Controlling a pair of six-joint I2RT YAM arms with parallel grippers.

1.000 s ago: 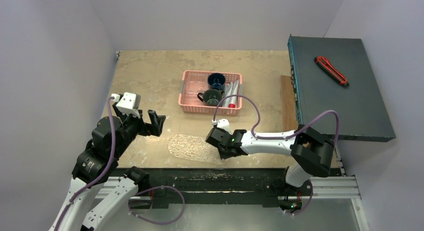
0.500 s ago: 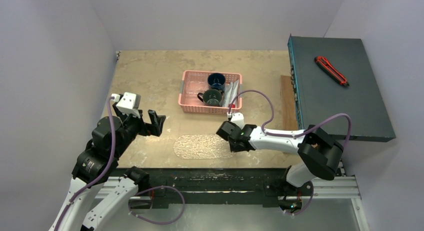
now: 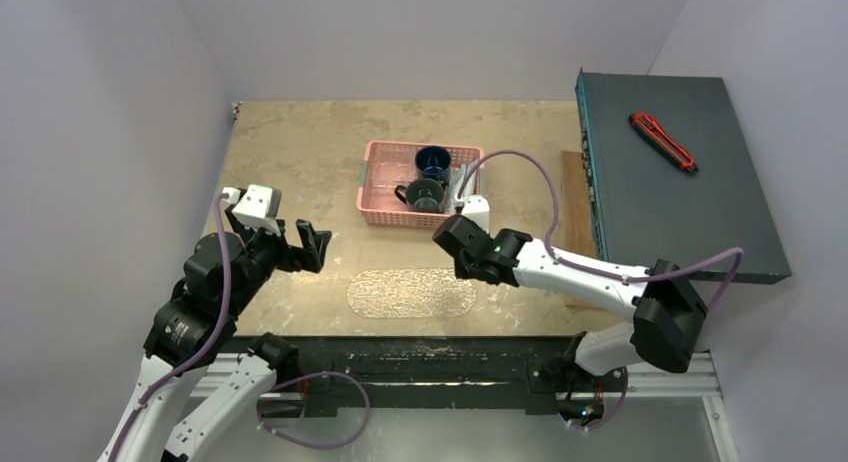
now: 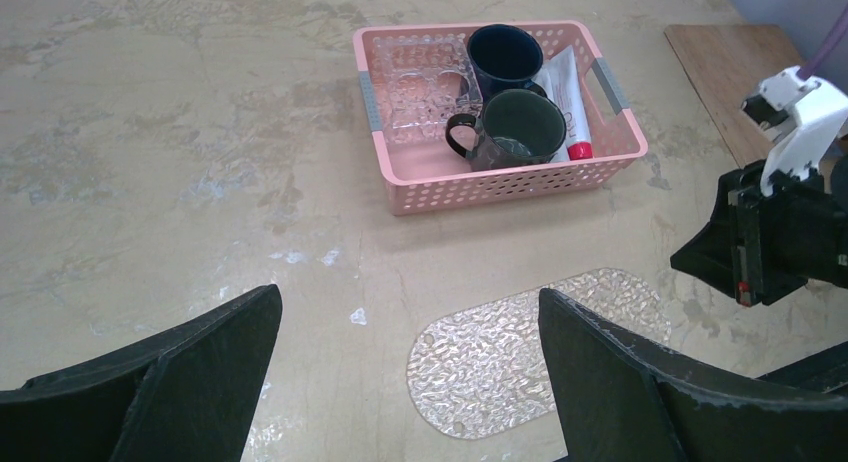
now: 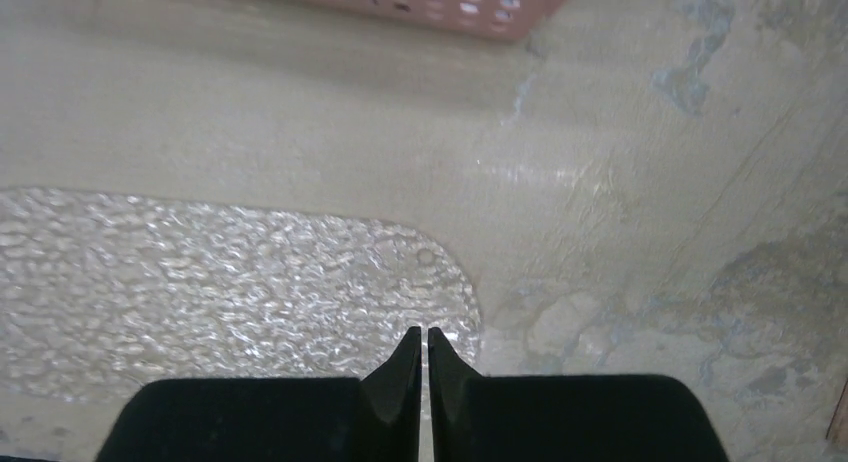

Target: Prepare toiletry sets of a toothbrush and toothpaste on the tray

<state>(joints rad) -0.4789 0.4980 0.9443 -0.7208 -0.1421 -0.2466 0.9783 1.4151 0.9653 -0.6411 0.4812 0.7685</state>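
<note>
The see-through embossed tray [image 3: 411,293] lies flat on the table in front of the pink basket [image 3: 420,220], with nothing on it. It also shows in the left wrist view [image 4: 530,352] and the right wrist view [image 5: 200,282]. A silver tube with a red cap [image 3: 462,190] lies in the basket's right side [image 4: 567,92]. No brush is clearly visible. My right gripper [image 3: 460,265] is shut and empty above the tray's right end [image 5: 422,334]. My left gripper [image 3: 310,244] is open and empty, left of the tray [image 4: 410,294].
Two dark mugs [image 4: 505,52] [image 4: 515,127] and a clear embossed piece [image 4: 420,72] sit in the basket. A dark grey box [image 3: 680,172] with a red cutter [image 3: 662,142] stands at the right, with a wooden board [image 3: 572,202] beside it.
The tray slid a little to the right. My right gripper moved from the tray's right end up and back toward the basket. The left arm has not moved.
</note>
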